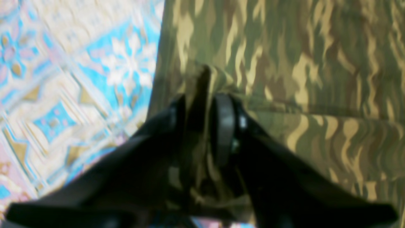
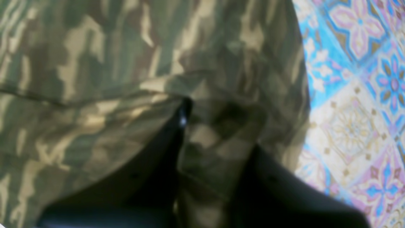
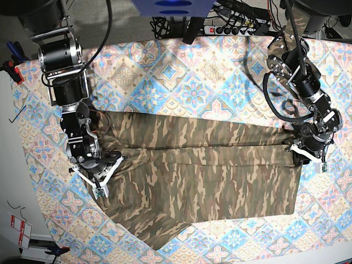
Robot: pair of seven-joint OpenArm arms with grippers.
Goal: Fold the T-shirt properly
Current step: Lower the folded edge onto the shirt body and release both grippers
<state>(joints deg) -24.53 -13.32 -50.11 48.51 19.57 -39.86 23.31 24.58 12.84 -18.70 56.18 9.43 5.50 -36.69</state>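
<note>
The camouflage T-shirt [image 3: 192, 176] lies spread across the patterned tablecloth [image 3: 181, 71], its far part folded toward the middle. My left gripper [image 3: 311, 151] is at the shirt's right edge in the base view. In the left wrist view a raised ridge of T-shirt [image 1: 300, 63] cloth sits loose between that left gripper's [image 1: 201, 107] black fingers. My right gripper [image 3: 100, 190] is at the shirt's left edge. In the right wrist view this right gripper [image 2: 218, 126] is shut on T-shirt [image 2: 95, 63] cloth that drapes over and hides the fingertips.
Tablecloth [image 1: 63, 79] shows just beside the left gripper, and tablecloth [image 2: 354, 95] beside the right one. A power strip and cables [image 3: 236, 25] lie past the table's left edge. Clamps [image 3: 11, 69] hold the cloth at the left edge.
</note>
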